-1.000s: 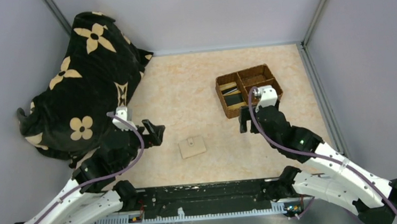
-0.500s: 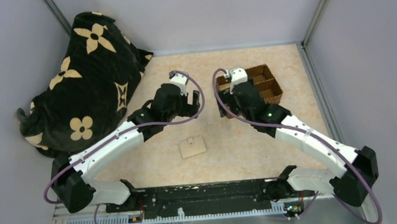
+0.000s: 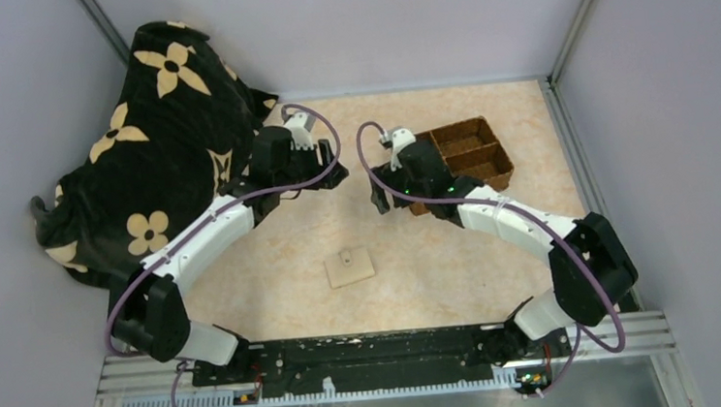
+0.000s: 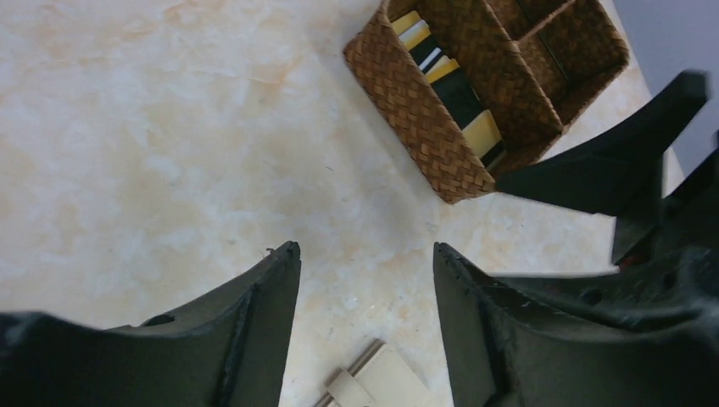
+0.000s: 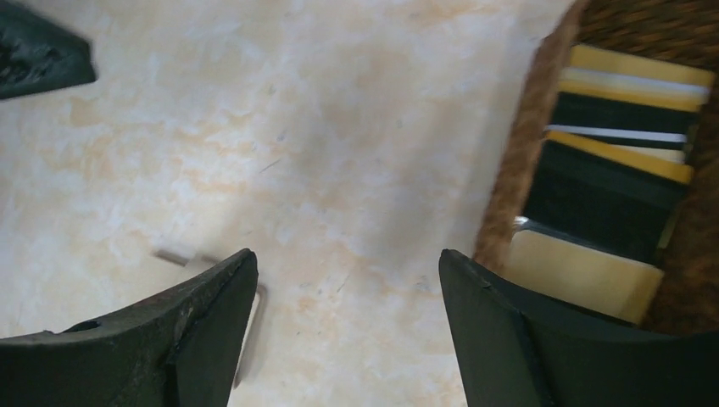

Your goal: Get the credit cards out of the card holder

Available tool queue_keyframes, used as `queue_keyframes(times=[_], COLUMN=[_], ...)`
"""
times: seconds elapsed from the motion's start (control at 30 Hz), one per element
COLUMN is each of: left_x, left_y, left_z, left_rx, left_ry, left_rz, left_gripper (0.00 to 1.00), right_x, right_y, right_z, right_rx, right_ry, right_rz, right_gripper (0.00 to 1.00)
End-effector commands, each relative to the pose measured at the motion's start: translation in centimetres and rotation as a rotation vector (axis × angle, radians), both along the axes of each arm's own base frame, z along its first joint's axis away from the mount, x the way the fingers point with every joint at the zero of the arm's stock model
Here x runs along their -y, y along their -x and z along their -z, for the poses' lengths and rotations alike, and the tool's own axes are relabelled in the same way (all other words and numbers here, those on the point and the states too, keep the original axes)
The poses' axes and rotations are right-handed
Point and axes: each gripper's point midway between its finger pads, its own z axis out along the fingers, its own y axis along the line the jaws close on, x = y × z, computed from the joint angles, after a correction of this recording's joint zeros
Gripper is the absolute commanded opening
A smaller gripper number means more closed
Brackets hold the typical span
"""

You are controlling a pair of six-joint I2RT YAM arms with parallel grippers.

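left gripper (image 3: 322,160) swung out beside cloth (image 3: 147,133), right gripper (image 3: 380,195) shifted left of tray (image 3: 462,124)

Looking down between the parted fingers of the right gripper (image 5: 348,259) onto a pale marbled desk (image 5: 339,127), with tan-gold and white credit cards (image 5: 623,110), dark-striped, overlapping inside a brown woven tray (image 5: 517,170) at far right.

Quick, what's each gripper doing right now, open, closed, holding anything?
Left gripper: open, holding nothing.
Right gripper: open, holding nothing.
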Motion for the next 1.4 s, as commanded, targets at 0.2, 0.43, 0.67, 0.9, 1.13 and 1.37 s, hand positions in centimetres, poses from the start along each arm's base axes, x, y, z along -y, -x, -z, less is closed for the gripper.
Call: queue_keyframes(times=[0.2, 0.43, 0.67, 0.9, 1.13, 1.37], left_x=[4.4, 5.6, 0.2, -3.7, -2.9, -4.3], left_y=[3.0, 5.0, 6.3, 10.2, 15.7, 18.8], left_z=[-1.5, -1.0, 3.9, 7.0, 11.0, 12.7], left_rx=[0.011, -0.044, -0.096, -0.056, -0.151, -0.16], left_ry=[0.091, 0.095, 0.113, 0.063, 0.137, 0.107], left_rz=[0.337, 0.342, -0.053, -0.149, -0.082, -0.102], left_gripper=[0.0, 0.09, 0.73, 0.74, 0.38, 0.56], right_x=[-10.0, -8.4, -5.0, -4.8, -8.0, -10.0], right_y=[8.8, 9.4, 10.3, 11.1, 10.6, 10.3], right_z=[3.0, 3.2, 1.7, 0.9, 4.5, 5.9], right_rx=[0.035, 0.074, 0.069, 0.042, -0.035, -0.048], right_ry=[0.057, 0.034, 0.024, -0.08, -0.035, 0.006], right_rz=[-0.407, -0.375, -0.26, -0.207, -0.211, -0.194], right_gripper=[0.79, 0.79, 0.79, 0.78, 0.72, 0.74])
